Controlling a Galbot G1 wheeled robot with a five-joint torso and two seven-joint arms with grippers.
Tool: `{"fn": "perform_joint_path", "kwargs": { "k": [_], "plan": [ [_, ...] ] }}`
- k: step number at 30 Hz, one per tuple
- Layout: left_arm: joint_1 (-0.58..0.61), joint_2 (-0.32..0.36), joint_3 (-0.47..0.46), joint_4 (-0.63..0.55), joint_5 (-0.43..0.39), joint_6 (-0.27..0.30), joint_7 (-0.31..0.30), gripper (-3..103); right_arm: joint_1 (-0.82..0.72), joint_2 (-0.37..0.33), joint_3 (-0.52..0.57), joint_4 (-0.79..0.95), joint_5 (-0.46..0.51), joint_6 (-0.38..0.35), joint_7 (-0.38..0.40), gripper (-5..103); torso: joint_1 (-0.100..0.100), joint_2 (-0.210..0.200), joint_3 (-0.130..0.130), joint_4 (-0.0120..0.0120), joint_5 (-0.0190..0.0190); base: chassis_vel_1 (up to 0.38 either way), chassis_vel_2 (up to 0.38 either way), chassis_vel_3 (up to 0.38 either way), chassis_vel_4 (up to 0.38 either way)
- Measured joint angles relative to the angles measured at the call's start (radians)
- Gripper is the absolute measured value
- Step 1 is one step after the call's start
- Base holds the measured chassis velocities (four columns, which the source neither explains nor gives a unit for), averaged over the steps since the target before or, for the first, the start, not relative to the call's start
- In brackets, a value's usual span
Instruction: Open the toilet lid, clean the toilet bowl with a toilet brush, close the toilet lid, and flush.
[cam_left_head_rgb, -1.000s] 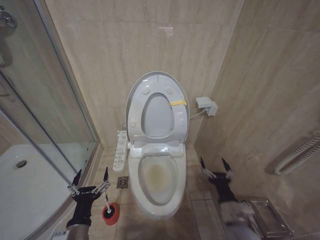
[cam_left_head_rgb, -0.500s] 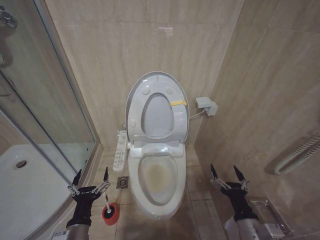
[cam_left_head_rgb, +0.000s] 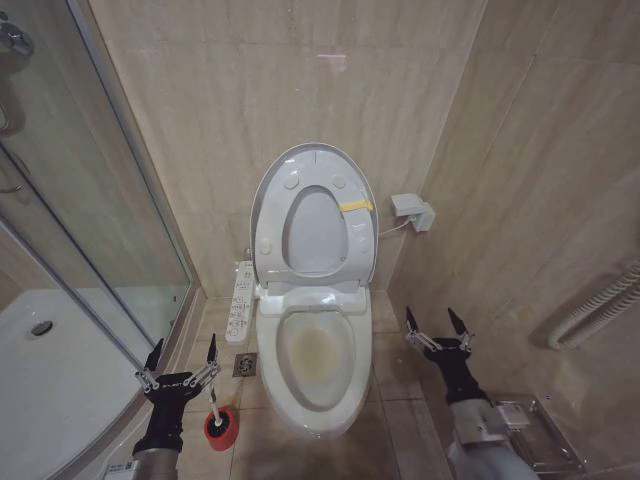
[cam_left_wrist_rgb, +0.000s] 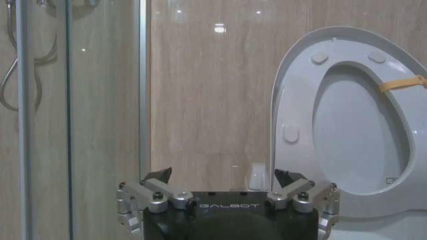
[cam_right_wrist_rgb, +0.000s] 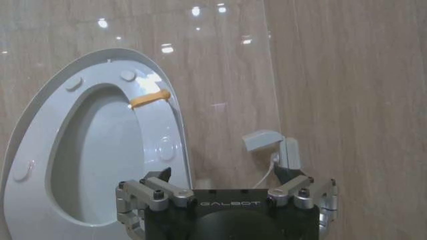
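The toilet lid (cam_left_head_rgb: 313, 160) stands upright against the wall, and the ring seat (cam_left_head_rgb: 352, 232) with its yellow tag is raised against it. Below them the toilet bowl (cam_left_head_rgb: 318, 352) lies uncovered, stained yellowish inside. The toilet brush (cam_left_head_rgb: 213, 402) stands in its red holder (cam_left_head_rgb: 222, 427) on the floor left of the bowl. My left gripper (cam_left_head_rgb: 183, 346) hovers open just left of the brush handle. My right gripper (cam_left_head_rgb: 430, 315) is open and empty, right of the bowl near the side wall. The wrist views show the left gripper (cam_left_wrist_rgb: 222, 174) and the right gripper (cam_right_wrist_rgb: 222, 172) open, facing the raised lid (cam_left_wrist_rgb: 313, 45) (cam_right_wrist_rgb: 80, 70).
A glass shower enclosure (cam_left_head_rgb: 100, 200) with a white tray (cam_left_head_rgb: 40, 380) closes off the left. A white control panel (cam_left_head_rgb: 241, 300) hangs at the bowl's left side, above a floor drain (cam_left_head_rgb: 246, 364). A wall box (cam_left_head_rgb: 412, 210), a metal rack (cam_left_head_rgb: 535, 430) and a ribbed hose (cam_left_head_rgb: 600, 305) lie on the right.
My right gripper swung out to the right and lower, then came back up and left towards the bowl. The left arm, brush and lid have stayed put.
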Motion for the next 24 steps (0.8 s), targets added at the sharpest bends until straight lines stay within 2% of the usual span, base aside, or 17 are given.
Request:
{"fn": "perform_joint_path", "kwargs": {
  "k": [6,12,24],
  "plan": [
    [0.0,0.0,0.0,0.0,0.0,0.0,0.0,100,0.025,-0.01,-0.003,-0.029,0.01,0.011,-0.003,100,0.0,0.0,0.0,-0.0002,0.0,0.0,0.0,0.0,0.0],
    [0.0,0.0,0.0,0.0,0.0,0.0,0.0,100,0.069,-0.008,-0.004,-0.047,0.046,0.046,-0.04,100,0.0,0.0,0.0,-0.0001,0.0,0.0,0.0,0.0,0.0],
    [0.0,0.0,0.0,0.0,0.0,0.0,0.0,100,0.07,-0.01,-0.011,-0.053,0.064,0.049,-0.045,100,0.0,0.0,0.0,-0.0002,0.0,-0.059,0.057,0.065,-0.071]
  ]
}}
